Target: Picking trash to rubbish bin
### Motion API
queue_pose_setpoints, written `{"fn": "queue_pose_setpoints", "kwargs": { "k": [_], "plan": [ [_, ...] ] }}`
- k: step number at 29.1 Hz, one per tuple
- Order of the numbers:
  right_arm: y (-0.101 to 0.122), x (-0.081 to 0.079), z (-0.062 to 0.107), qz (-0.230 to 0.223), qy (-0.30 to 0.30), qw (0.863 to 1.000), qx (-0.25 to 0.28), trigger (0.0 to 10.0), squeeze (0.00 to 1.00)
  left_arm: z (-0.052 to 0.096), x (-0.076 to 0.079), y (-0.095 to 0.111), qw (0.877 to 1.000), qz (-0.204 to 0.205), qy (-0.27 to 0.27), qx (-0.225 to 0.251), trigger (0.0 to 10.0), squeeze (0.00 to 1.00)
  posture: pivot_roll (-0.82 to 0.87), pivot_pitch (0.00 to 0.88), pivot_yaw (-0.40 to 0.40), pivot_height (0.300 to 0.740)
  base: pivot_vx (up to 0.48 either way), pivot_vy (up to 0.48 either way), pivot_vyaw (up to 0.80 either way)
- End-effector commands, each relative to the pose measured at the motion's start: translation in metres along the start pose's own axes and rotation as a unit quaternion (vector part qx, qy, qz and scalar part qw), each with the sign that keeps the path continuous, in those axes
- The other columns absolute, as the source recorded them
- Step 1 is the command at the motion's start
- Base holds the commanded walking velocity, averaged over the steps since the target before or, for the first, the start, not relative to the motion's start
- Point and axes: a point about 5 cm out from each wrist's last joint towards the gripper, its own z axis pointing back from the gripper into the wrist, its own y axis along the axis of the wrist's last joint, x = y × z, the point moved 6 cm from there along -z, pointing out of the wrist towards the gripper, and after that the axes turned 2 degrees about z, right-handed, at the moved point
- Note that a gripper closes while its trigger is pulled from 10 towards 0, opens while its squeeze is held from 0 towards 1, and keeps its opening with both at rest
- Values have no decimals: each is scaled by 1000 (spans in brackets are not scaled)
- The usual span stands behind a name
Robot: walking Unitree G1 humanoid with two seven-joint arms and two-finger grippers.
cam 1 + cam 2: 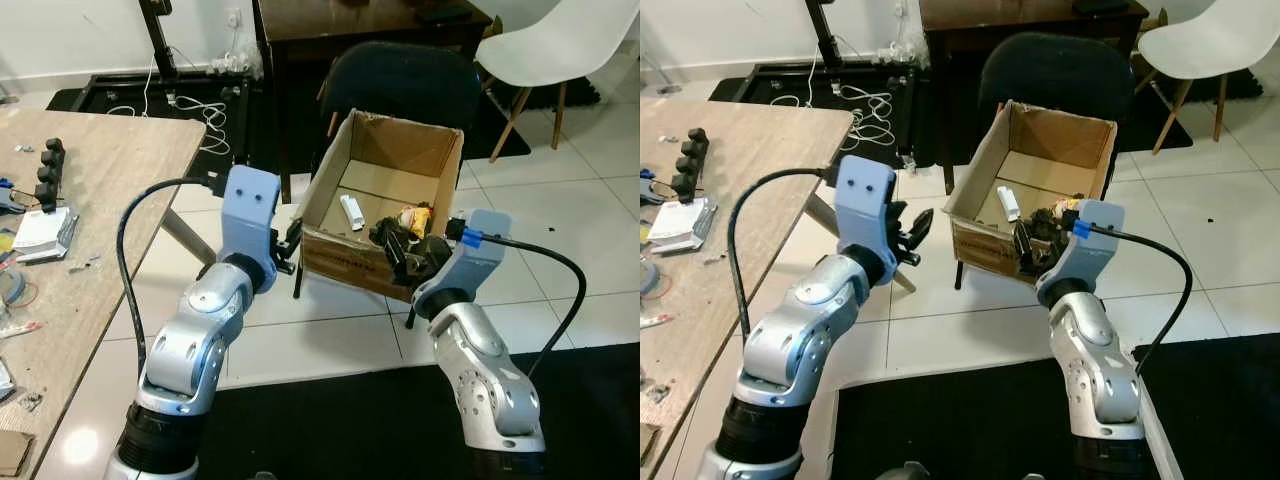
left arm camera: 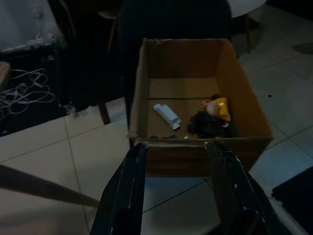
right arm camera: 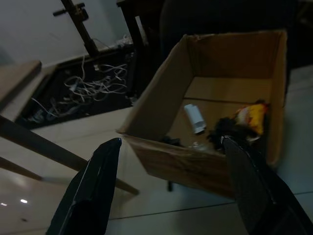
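Observation:
A brown cardboard box (image 1: 325, 185) sits open on a black chair (image 1: 400, 75) in front of me. Inside it lie a white tube-like item (image 1: 351, 211), a yellow wrapper (image 1: 415, 218) and a black crumpled lump (image 1: 388, 236). My left gripper (image 1: 290, 245) hangs open and empty just left of the box's near corner. The right gripper (image 1: 415, 255) is open at the box's near right edge, nothing between its fingers. In the left wrist view the left gripper (image 2: 175, 147) points at the box front; the right gripper (image 3: 171, 142) frames the box (image 3: 161, 107) from its right side.
A wooden table (image 1: 110, 170) with small clutter stands on my left. White cables (image 1: 205, 110) lie on the floor behind it. A dark desk (image 1: 340, 30) and a white chair (image 1: 560, 45) are at the back. A black mat (image 1: 340, 420) covers the floor at my feet.

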Motion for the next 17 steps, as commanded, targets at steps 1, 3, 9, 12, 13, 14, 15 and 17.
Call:
{"fn": "queue_pose_setpoints", "kwargs": {
  "k": [1,3,9,12,13,14,15,17],
  "plan": [
    [0,-6,1,23,13,1000,-2,10000,0,2,0,-8,1000,8,5,-9,10000,0,61,169,50,740,0,0,800],
    [-1,-9,1,34,20,999,-6,10000,0,3,0,-9,1000,12,8,-11,10000,0,65,165,43,740,0,0,800],
    [-2,-15,-2,36,29,999,-8,10000,0,4,-9,-22,998,20,35,-53,10000,0,79,161,31,740,0,0,800],
    [-3,-23,-5,34,42,999,-9,10000,0,10,-17,-25,997,19,52,-61,10000,0,96,155,10,740,0,0,800],
    [-3,-24,-6,33,45,998,-9,10000,0,12,-18,-27,996,22,57,-65,10000,0,96,155,10,740,0,0,800],
    [-3,-24,-6,33,45,998,-9,10000,0,12,-18,-27,996,22,57,-65,10000,0,96,155,10,740,0,0,800],
    [-3,-25,-7,33,46,998,-9,10000,0,13,-19,-27,996,24,60,-67,10000,0,96,155,10,740,0,0,800],
    [-3,-27,-7,31,48,998,-9,10000,0,14,-22,-29,995,32,69,-71,10000,0,96,155,10,740,0,0,800]
  ]
}}
